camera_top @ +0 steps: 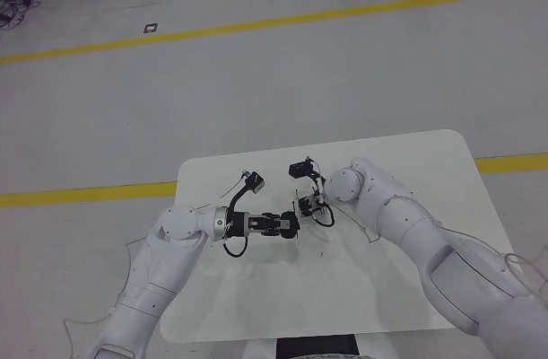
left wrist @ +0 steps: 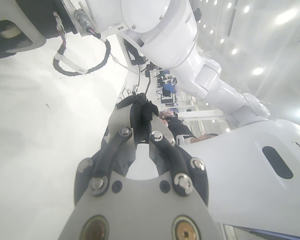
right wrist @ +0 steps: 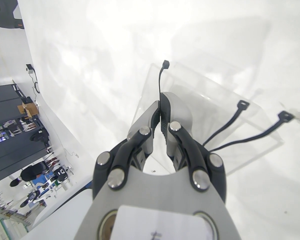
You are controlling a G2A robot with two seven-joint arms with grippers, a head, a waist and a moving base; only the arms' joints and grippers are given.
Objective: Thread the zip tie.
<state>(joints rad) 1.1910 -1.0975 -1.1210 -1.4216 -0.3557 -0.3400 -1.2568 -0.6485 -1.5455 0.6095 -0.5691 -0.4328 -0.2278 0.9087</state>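
Note:
My right gripper (right wrist: 160,106) is shut on a black zip tie, whose strap rises past the fingertips and ends in its square head (right wrist: 166,64). My left gripper (left wrist: 140,103) is shut too, with a black strap-like piece (left wrist: 126,102) pinched at its tips; it looks like a second zip tie. In the top view the left gripper (camera_top: 294,224) and the right gripper (camera_top: 307,206) meet tip to tip over the middle of the white table (camera_top: 417,170), the right one slightly farther from the robot.
A clear plastic stand (right wrist: 265,128) sits on the table just beyond my right gripper, with two more black zip ties (right wrist: 242,106) (right wrist: 286,116) sticking out of it. A tiny dark speck (camera_top: 322,254) lies near the table's middle.

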